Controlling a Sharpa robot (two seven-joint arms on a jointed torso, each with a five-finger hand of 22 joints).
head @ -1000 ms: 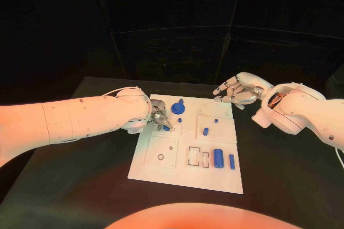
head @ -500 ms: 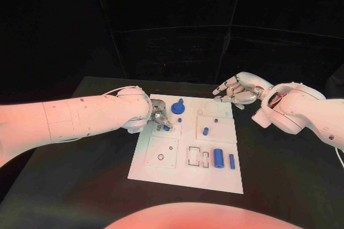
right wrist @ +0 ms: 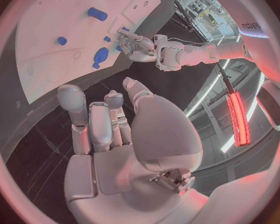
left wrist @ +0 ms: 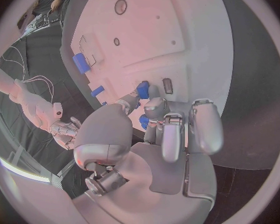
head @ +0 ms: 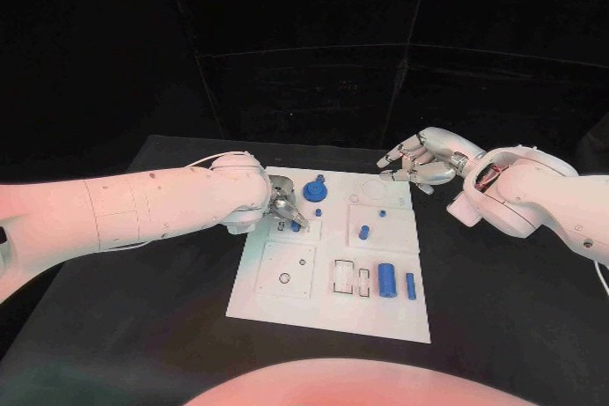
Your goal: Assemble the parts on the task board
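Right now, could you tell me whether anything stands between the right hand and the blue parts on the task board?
Nothing visible does, save the left hand, whose fingers partly cover one blue part. The right hand hangs empty at the task board's far right corner; the other blue parts lie uncovered.

A black table (head: 152,335) stands before dark panelled walls (head: 318,80) whose seams run across the far side, while a long red light strip (right wrist: 238,115) glows in the room beyond.

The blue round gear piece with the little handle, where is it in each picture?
Head view: the blue gear sits near the task board's far edge, just right of the left hand.
Left wrist view: I cannot pick it out for sure.
Right wrist view: it lies on the board, beside the left hand.
Shared landmark: the left hand.
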